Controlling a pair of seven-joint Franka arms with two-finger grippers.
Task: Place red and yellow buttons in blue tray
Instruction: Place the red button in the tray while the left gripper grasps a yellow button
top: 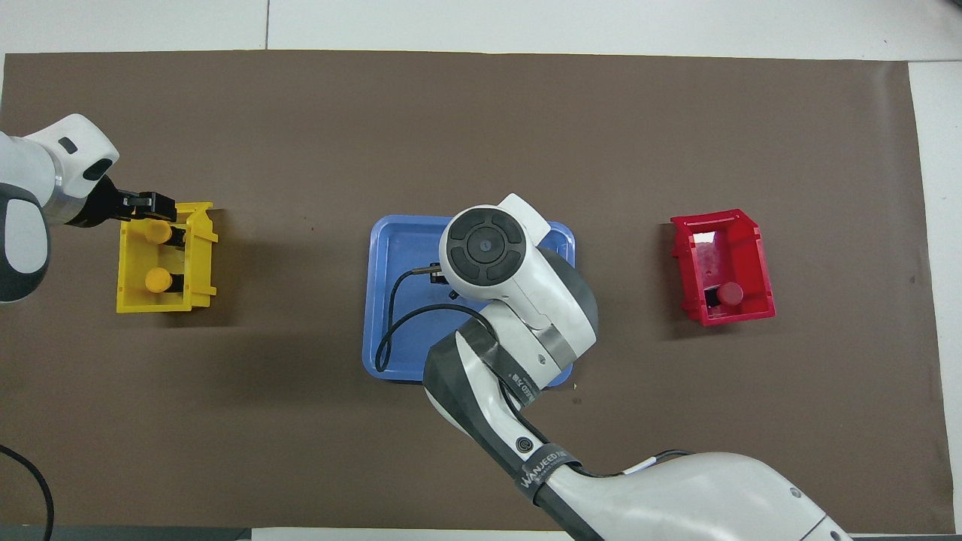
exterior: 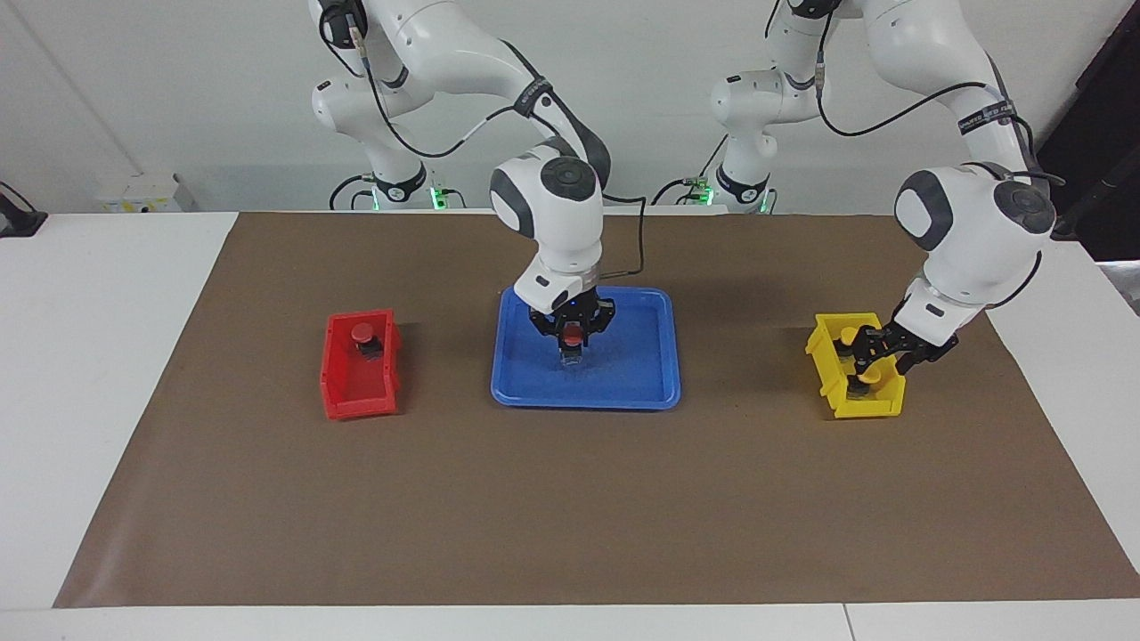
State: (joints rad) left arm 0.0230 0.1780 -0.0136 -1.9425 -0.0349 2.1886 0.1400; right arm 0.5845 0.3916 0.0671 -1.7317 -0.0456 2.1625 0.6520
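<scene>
The blue tray [exterior: 641, 374] [top: 391, 248] lies mid-table. My right gripper [exterior: 571, 352] is low over it, shut on a red button [exterior: 573, 336]; in the overhead view the arm hides both. A second red button [exterior: 362, 333] [top: 730, 292] sits in the red bin [exterior: 361, 405] [top: 751, 225]. Two yellow buttons rest in the yellow bin [exterior: 868, 409] [top: 135, 304]. My left gripper [exterior: 877, 365] [top: 154, 210] is above that bin, its fingers open over the yellow button [exterior: 868, 378] [top: 158, 231] farther from the robots. The other yellow button [exterior: 848, 335] [top: 158, 281] stands free beside it.
A brown mat [exterior: 570, 499] covers the table under the tray and both bins. The red bin is toward the right arm's end, the yellow bin toward the left arm's end. A black cable [top: 387, 330] from the right arm loops over the tray.
</scene>
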